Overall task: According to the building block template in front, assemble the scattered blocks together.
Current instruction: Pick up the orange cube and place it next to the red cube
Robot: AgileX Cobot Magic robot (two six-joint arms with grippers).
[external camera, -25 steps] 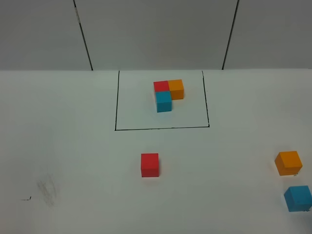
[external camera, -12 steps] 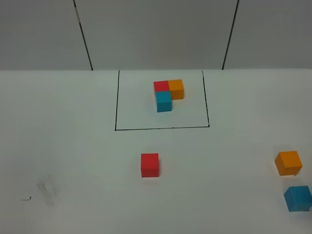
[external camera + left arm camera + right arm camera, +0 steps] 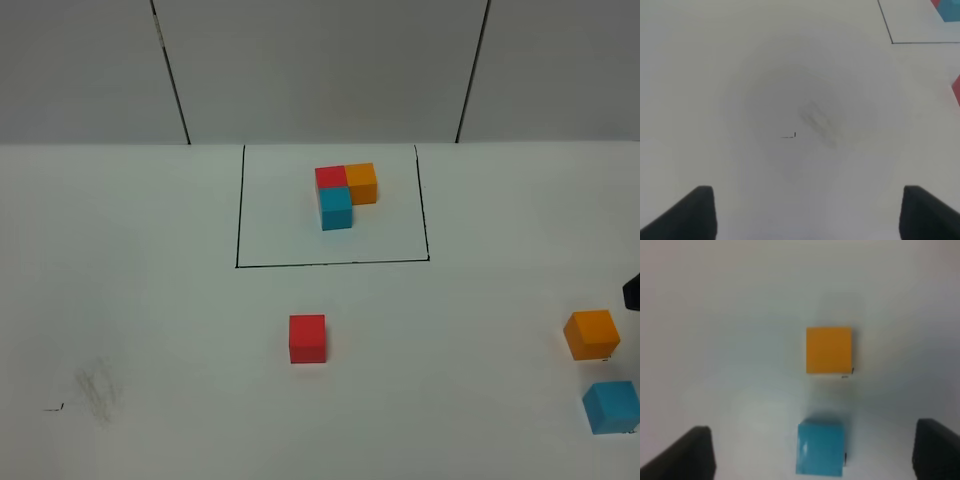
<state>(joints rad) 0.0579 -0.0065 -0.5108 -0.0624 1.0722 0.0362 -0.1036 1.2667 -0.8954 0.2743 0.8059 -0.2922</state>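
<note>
The building block template [image 3: 346, 195], a red, orange and blue cluster, sits inside a black drawn rectangle at the back middle. Of the scattered blocks, the red cube [image 3: 307, 338] lies in front of the frame. The orange cube [image 3: 591, 334] and blue cube [image 3: 611, 406] lie at the far right. A dark sliver of my right arm [image 3: 632, 292] shows at the right edge, just behind the orange cube. My right gripper [image 3: 813, 457] hovers open over the orange cube [image 3: 828, 350] and blue cube [image 3: 821, 449]. My left gripper [image 3: 812, 215] is open over bare table.
A grey smudge [image 3: 97, 385] with a small black mark beside it lies at the front left, also seen under the left gripper as the smudge [image 3: 817, 120]. The frame's corner [image 3: 891, 42] shows in the left wrist view. A grey panelled wall stands behind the table.
A dark part of my right arm has come into the exterior view at the right edge. No block has moved.
</note>
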